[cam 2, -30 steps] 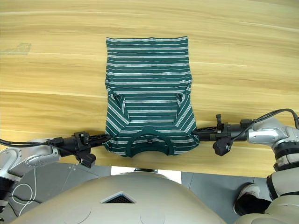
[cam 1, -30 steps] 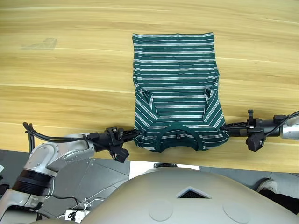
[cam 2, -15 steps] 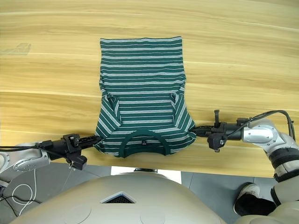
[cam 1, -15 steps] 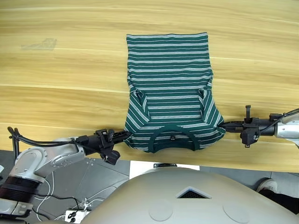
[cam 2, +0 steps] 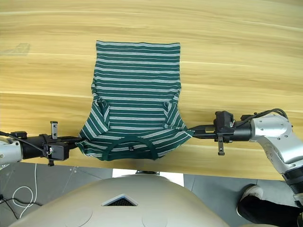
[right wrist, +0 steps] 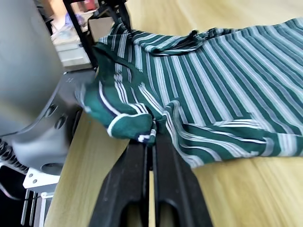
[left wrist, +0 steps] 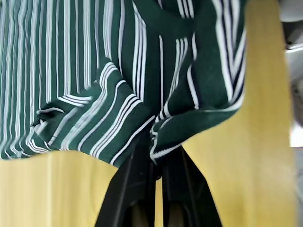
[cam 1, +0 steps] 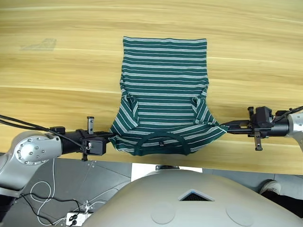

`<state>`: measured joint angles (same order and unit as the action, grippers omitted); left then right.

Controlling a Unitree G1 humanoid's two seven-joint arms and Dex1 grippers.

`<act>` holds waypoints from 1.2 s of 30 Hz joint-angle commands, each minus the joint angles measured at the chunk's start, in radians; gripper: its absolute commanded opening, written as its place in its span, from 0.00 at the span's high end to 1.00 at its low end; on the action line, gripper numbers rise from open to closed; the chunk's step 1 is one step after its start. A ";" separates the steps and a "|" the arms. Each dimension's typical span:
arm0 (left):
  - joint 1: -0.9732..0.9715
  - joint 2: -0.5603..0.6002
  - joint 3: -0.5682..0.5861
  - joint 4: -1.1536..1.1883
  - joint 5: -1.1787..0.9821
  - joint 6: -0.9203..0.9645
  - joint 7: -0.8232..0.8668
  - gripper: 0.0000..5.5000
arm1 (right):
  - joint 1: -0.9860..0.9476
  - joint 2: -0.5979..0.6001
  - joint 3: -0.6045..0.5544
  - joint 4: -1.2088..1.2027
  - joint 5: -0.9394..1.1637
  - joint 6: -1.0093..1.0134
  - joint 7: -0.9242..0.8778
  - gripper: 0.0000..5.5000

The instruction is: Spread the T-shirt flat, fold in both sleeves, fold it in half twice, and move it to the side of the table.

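The dark green T-shirt (cam 1: pixel 163 85) with thin white stripes is lying lengthwise on the wooden table (cam 1: pixel 57 71). Its straight hem is pointing toward the far edge and its neckline (cam 1: pixel 162 141) is sitting just inside the near edge, roughly midway along it. Both sleeves are lying folded inward over the body, giving the far part a narrow rectangular outline. The two shoulder corners are being stretched outward to left and right, so the near end is flaring wider and puckering.

Left arm (cam 1: pixel 71 140) and right arm (cam 1: pixel 279 126) point inward, jaws clamped on T-shirt (cam 1: pixel 163 85) shoulders.
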<state>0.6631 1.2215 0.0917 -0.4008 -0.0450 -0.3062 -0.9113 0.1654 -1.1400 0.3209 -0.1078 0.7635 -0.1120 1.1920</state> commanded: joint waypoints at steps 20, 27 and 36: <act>-0.166 -0.203 0.180 -0.140 -0.290 0.320 -0.213 1.00 | -0.060 0.254 -0.333 -0.066 -0.141 0.157 -0.028 1.00; -0.716 -0.398 -0.110 0.202 -0.055 0.353 -0.017 1.00 | -0.524 0.517 -0.166 0.323 -0.452 0.034 -0.118 1.00; -0.919 -0.492 -0.210 0.629 0.106 0.278 0.089 1.00 | -0.809 0.715 -0.110 0.853 -0.652 -0.160 -0.170 1.00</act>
<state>-0.2344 0.7343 -0.1217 0.1755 0.0418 -0.0059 -0.8353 -0.6030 -0.4439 0.2125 0.6688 0.1455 -0.2263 1.0415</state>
